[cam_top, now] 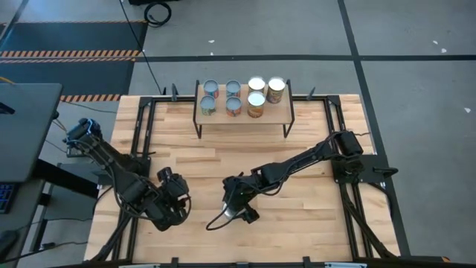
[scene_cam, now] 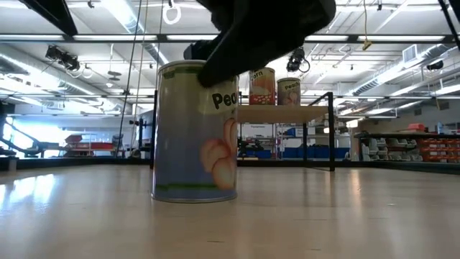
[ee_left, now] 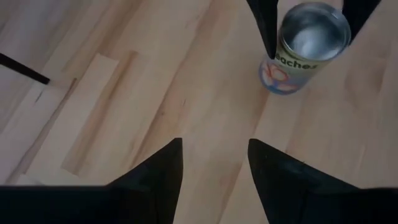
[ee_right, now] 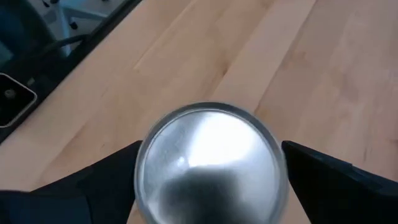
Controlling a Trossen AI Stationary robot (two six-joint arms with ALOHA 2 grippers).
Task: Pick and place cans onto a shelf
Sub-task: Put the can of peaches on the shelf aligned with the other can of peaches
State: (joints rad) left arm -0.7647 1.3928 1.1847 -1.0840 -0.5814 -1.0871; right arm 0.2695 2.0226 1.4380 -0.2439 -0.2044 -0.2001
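Observation:
A peach can [scene_cam: 195,133] with a silver lid [ee_right: 208,165] stands upright on the wooden tabletop near the front middle. My right gripper [cam_top: 238,207] comes down over it and is closing on it, hiding it in the high view. The can also shows in the left wrist view [ee_left: 301,50]. My left gripper [ee_left: 214,162] is open and empty over bare table, left of the can [cam_top: 177,205]. The shelf [cam_top: 281,113] stands at the table's far edge with several cans [cam_top: 233,98] upright on its plank top. My right gripper has the peach can's upper rim between its two fingers, one finger [ee_right: 106,180] on each opposite side of the round wall [ee_right: 144,155]. The fingers come from above, slanting down. The can stands upright with its bottom [scene_cam: 194,198] on the table.
Black metal rails [cam_top: 145,149] run along the table's left and right sides. Bare wood lies between the can and the shelf. The shelf's thin black legs [scene_cam: 331,133] show behind the can in the low view.

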